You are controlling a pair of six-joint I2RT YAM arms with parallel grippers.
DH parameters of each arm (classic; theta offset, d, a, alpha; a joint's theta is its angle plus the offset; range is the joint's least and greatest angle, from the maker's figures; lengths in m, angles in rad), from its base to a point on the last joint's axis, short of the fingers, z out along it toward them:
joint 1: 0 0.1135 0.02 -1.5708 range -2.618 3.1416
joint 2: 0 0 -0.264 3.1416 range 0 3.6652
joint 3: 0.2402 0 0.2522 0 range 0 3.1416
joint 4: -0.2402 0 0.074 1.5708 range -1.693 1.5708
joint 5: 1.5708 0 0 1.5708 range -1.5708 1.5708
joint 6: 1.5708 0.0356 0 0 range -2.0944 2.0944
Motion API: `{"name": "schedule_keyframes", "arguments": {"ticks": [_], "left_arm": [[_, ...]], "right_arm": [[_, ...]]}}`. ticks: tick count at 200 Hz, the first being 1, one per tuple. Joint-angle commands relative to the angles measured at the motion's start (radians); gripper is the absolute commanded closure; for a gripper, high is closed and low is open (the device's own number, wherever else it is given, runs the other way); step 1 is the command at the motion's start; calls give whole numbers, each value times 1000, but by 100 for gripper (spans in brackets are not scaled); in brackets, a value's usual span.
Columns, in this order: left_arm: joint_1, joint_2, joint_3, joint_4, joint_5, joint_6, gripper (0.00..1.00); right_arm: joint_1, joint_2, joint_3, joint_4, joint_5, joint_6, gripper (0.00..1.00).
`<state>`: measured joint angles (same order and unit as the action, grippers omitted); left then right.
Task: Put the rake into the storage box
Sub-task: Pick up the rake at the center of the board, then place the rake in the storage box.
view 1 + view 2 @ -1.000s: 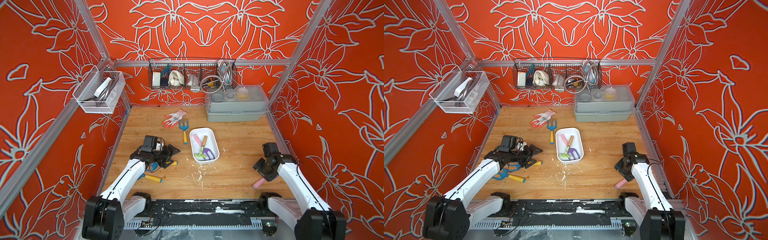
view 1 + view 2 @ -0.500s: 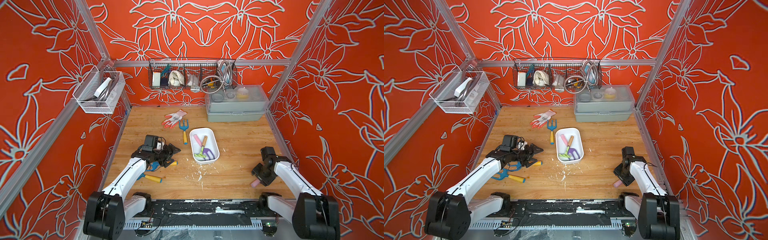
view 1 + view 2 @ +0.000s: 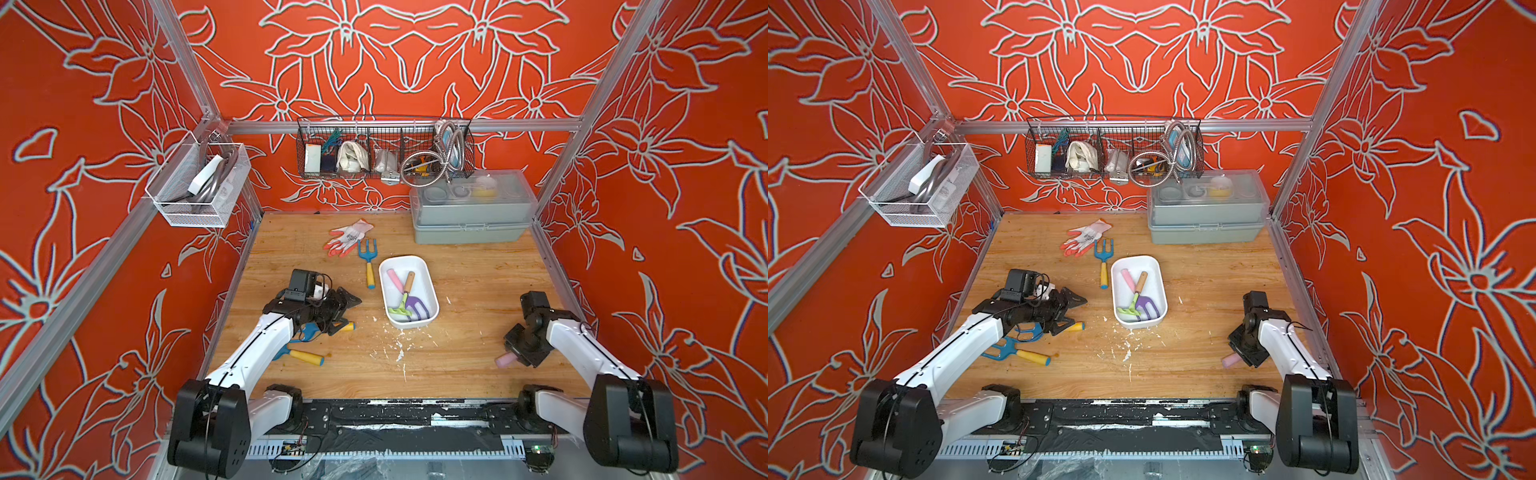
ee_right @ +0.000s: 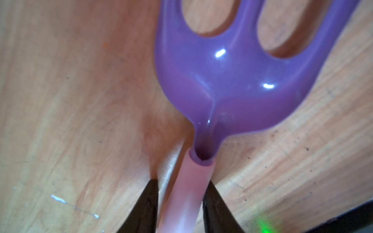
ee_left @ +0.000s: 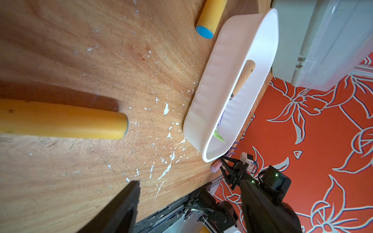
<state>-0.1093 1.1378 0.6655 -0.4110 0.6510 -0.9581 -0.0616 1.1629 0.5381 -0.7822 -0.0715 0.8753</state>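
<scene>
The rake has a purple tined head and a pink handle. It lies flat on the wooden table near the front right. In both top views only its pink handle end shows past my right gripper, which is still closing on the handle with a black finger on each side. The storage box is a white tub at mid-table. It holds a purple fork and a green tool. My left gripper stands open to the box's left, holding nothing.
Two blue tools with yellow handles lie under my left arm. A blue fork and gloves lie behind the box. A grey case stands back right. Wire baskets hang on the walls.
My right gripper has come down toward the front of the table and its jaws have narrowed around the pink handle. The left arm has hardly moved.
</scene>
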Motion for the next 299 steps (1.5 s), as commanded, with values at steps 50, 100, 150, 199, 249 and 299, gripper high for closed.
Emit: {"name": "schedule_keyframes", "arguments": {"ticks": [50, 100, 150, 199, 249, 299], "left_arm": [[5, -32, 31, -44, -16, 9, 20], [5, -26, 68, -71, -13, 18, 20], [5, -15, 100, -104, -4, 42, 21], [5, -36, 91, -123, -2, 45, 21], [5, -86, 58, -132, -8, 36, 21], [8, -126, 28, -140, -20, 32, 21]], "right_arm": [[-5, 41, 62, 74, -78, -105, 100], [14, 28, 156, 73, -100, -192, 100], [140, 40, 295, 83, -130, -281, 100], [367, 172, 507, 60, -152, -354, 100], [528, 331, 708, 8, -203, -447, 100], [614, 421, 794, -14, -222, -462, 100]]}}
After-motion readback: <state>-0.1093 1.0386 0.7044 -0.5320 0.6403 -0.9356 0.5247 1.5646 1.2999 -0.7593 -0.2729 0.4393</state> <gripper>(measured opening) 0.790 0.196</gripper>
